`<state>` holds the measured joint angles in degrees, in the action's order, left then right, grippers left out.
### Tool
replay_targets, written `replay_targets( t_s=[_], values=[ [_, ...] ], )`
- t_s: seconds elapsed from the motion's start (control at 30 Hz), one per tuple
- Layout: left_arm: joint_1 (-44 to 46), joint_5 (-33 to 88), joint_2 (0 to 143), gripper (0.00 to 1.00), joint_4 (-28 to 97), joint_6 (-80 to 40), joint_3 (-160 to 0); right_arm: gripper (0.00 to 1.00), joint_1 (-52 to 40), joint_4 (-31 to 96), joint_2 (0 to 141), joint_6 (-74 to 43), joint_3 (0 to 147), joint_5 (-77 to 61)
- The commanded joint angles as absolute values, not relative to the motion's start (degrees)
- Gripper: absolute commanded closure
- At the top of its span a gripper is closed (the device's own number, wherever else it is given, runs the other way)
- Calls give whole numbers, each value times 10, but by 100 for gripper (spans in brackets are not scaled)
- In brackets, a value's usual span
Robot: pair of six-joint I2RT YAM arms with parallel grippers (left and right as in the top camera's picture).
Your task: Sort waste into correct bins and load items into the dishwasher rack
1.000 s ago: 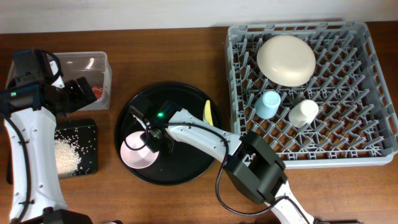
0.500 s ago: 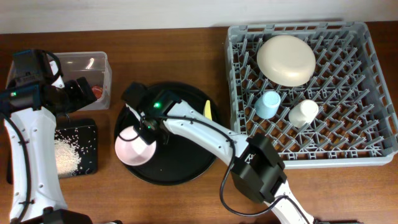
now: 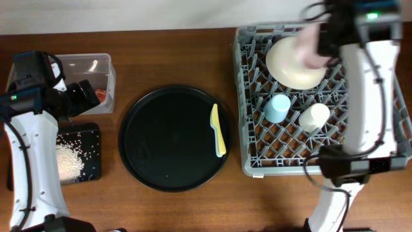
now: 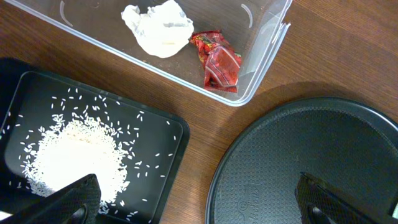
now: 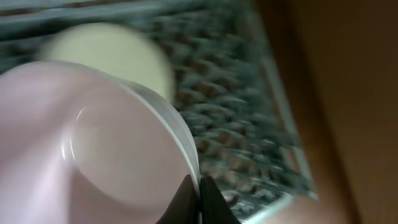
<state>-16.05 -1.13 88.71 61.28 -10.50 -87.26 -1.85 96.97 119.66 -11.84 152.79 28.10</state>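
Note:
My right gripper is shut on the rim of the small pink bowl and holds it above the back of the grey dishwasher rack, over the cream bowl; the right wrist view shows the pink bowl pinched between the fingers. The light blue cup and white cup stand in the rack. The pale yellow utensil lies on the round black tray. My left gripper is open and empty. The clear box holds the white wrapper and red wrapper. Rice lies on the flat black tray.
The round black tray sits between the bins and the rack. Bare wooden table lies behind it and along the front edge. My right arm reaches up over the rack's right side.
My right gripper lifted the pink bowl off the round black tray and swung it right to above the rack's back. The left arm has not moved.

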Motion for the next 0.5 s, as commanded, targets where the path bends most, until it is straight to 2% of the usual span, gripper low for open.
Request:
replay_targets(
  t_s=[0.0, 0.13, 0.23, 0.37, 0.47],
  values=[
    [-162, -15, 878, 1, 612, -106, -880, 96, 79, 973, 1193, -125, 1531, 328],
    [-162, -15, 878, 1, 612, -106, -880, 96, 202, 973, 1192, -157, 1530, 305],
    [-162, -15, 878, 1, 612, -106, -880, 96, 251, 972, 1196, -169, 1529, 283],
    [-162, -15, 878, 1, 612, -106, -880, 96, 273, 933, 1208, -230, 1529, 355],
    [-162, -15, 878, 1, 612, -106, -880, 96, 266, 870, 1220, -226, 1529, 333]
  ],
)
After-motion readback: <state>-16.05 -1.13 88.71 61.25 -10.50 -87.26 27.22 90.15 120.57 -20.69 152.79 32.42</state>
